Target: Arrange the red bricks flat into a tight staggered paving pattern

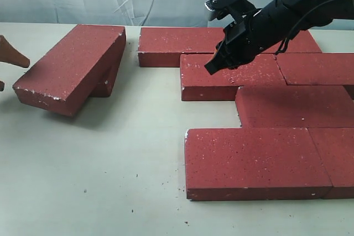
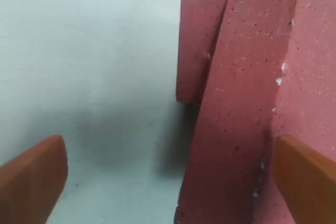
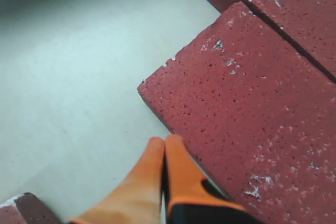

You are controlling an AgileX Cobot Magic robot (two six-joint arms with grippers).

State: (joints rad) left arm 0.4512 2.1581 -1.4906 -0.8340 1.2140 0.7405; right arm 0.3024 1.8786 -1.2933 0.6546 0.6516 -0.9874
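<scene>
We see most red bricks (image 1: 287, 106) lying flat in staggered rows on the right of the table (image 1: 99, 181); one tilted brick (image 1: 69, 67) leans on another at the left. Our left pincer (image 2: 169, 145) gapes open near its low end; our right pincer (image 3: 164, 142), fingers pressed together and empty, hovers over the rows.

Dark-red, white-flecked red bricks (image 1: 254, 161) lie flat on the tabletop (image 1: 110, 181) at the right in staggered rows with their edges touching. Two are in front, one (image 1: 293, 106) is behind them, two more lie behind that, and the back row is partly hidden. Well apart on the left, a tilted brick (image 1: 69, 67) leans propped on a lower brick (image 1: 110, 78), sloping down toward the front-left.
</scene>
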